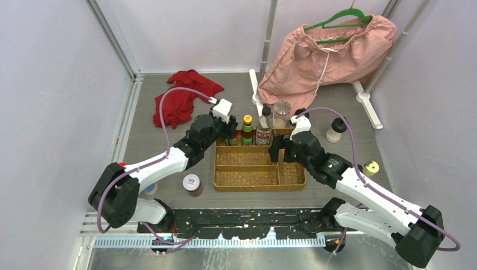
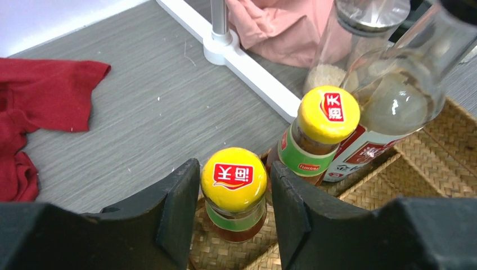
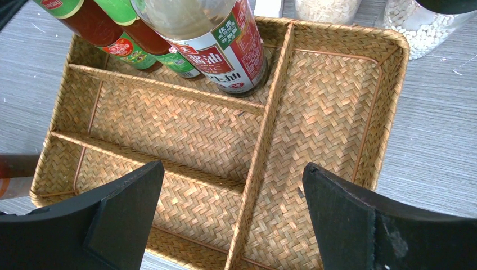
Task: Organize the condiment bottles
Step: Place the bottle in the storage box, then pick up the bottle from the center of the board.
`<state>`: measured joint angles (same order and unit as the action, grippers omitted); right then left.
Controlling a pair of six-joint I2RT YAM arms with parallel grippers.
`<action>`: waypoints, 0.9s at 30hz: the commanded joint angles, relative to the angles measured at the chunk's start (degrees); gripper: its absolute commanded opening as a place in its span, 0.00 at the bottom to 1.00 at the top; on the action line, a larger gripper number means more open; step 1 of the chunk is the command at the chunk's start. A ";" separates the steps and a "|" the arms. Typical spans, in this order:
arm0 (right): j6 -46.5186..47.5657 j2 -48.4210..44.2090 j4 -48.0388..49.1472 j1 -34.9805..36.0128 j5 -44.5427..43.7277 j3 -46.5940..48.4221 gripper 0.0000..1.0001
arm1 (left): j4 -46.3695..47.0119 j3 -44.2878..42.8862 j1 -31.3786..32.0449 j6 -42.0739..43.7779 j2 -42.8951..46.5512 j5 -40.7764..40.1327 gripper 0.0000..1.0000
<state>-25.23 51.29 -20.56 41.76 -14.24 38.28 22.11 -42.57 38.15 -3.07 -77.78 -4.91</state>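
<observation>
Hanging from a green hanger [image 1: 343, 19] beyond the tray's far right corner was a pink garment [image 1: 320, 62], the biggest thing in view. A crumpled red cloth [image 1: 183, 98] lay beyond the tray's far left corner. The wicker tray [image 1: 259, 187] itself sat on the grey table [image 1: 140, 140] between the two arms, divided into several compartments.

The left gripper [image 2: 233, 208] was over the tray's far left corner, its fingers [image 2: 174, 214] on either side of a yellow-capped sauce bottle [image 2: 233, 177]. They stood very close to the cap, but whether they pressed on it or stood just off it could not be told. The right gripper [image 3: 236, 219] hovered above the tray's right half, its jaws spread wide with nothing between them.

A tall clear bottle [image 1: 264, 128] with a black cap stood upright in the tray's far compartment. Just left of it in the same compartment stood a second yellow-capped sauce bottle [image 1: 247, 126], then the one between the left fingers. A silver-lidded shaker [image 1: 282, 111] stood on the table just behind the tray's far edge. A black-lidded jar [image 1: 336, 130] of pale beans stood off the tray's far right corner, and a white-lidded jar [image 1: 191, 183] stood near the tray's near left corner. A small yellow-lidded shaker [image 1: 370, 167] stood to the tray's right, well apart from it.
</observation>
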 commanded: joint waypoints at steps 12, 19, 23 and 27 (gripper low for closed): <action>-0.36 -1.46 2.06 -0.13 -0.25 0.40 1.00 | -4.49 -2.15 0.09 -1.51 9.55 -2.40 0.51; -1.65 0.97 -4.19 -0.16 -9.18 6.72 1.00 | -21.32 -5.77 0.14 -6.97 18.92 -6.38 0.50; -4.78 4.00 -10.29 -1.80 -19.29 11.38 1.00 | -33.65 -8.17 0.17 -12.09 22.46 -10.91 0.48; -9.34 7.17 -13.55 -11.06 -17.50 13.41 1.00 | -41.11 -8.14 0.21 -15.27 25.16 -14.30 0.48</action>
<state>-28.99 56.31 -29.34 38.13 -27.22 48.69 -6.96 -49.41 38.15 -13.23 -54.92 -14.11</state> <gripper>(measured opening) 0.995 0.481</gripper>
